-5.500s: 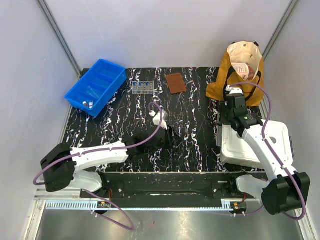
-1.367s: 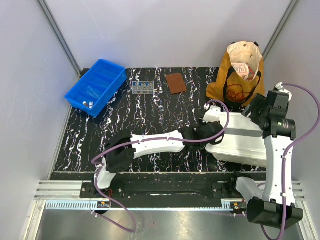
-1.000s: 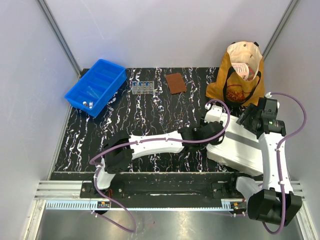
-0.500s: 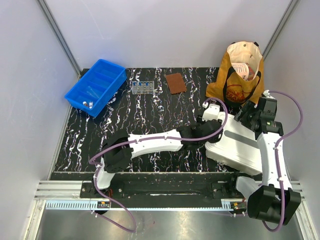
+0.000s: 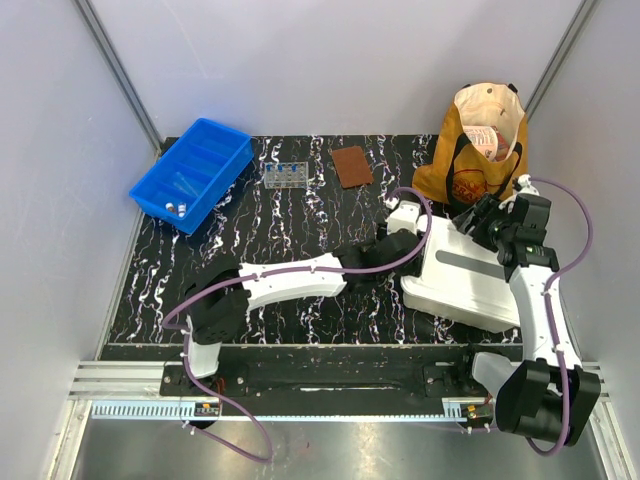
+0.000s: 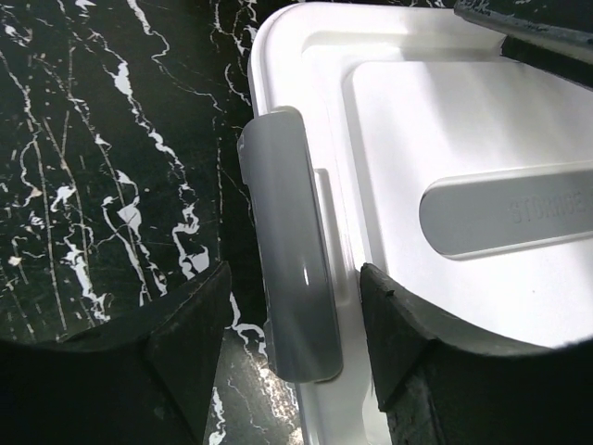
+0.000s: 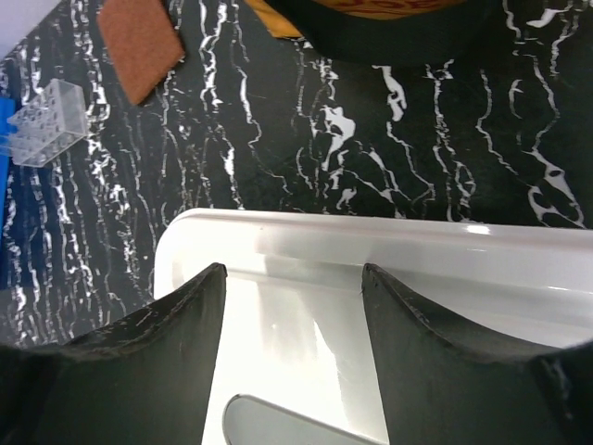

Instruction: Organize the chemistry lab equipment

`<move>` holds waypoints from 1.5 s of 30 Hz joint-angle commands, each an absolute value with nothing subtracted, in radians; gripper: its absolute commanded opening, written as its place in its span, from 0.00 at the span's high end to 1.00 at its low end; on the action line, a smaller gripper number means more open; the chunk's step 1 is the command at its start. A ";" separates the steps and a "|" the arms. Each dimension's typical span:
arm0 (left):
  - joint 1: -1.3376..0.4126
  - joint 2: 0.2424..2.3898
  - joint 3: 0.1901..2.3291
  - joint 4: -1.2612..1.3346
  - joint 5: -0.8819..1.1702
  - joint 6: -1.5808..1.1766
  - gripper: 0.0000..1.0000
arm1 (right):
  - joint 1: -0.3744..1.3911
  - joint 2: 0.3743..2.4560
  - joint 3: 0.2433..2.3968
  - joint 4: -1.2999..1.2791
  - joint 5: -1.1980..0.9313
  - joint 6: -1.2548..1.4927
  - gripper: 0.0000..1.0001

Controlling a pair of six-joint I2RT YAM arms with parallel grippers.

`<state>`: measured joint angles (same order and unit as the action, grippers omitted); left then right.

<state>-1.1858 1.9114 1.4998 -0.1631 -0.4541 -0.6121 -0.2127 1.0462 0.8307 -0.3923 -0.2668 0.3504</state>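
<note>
Our left end effector [image 6: 296, 311] stood wide astride the box's [image 5: 455, 285] latch [image 6: 289, 260], right end effector [image 7: 292, 292] wide over its far rim; we feared a skewed pull dragging the box. The rack [image 5: 284, 176] sat at the back, just left of the middle.

Top view overhead; wrist views close, apparently sharing white box [image 6: 417, 130].

White arm links [image 5: 290, 283] with black joints [image 5: 215, 310], each arm trailing a looping purple cable [image 5: 408, 189].
</note>
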 commanded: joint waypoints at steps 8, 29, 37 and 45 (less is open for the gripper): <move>-1.180 1.853 1.499 -0.330 -0.568 -0.600 0.41 | -0.221 1.106 1.099 -0.677 -0.050 0.316 0.09; -1.164 1.844 1.479 -0.454 -0.574 -0.666 0.42 | -0.686 0.973 0.911 -0.818 -0.152 0.410 0.00; -1.155 1.816 1.460 -0.463 -0.586 -0.678 0.43 | -0.707 0.974 0.888 -0.795 -0.242 0.440 0.00; -1.152 1.807 1.456 -0.451 -0.578 -0.666 0.43 | -0.761 0.974 0.870 -0.779 -0.389 0.456 0.00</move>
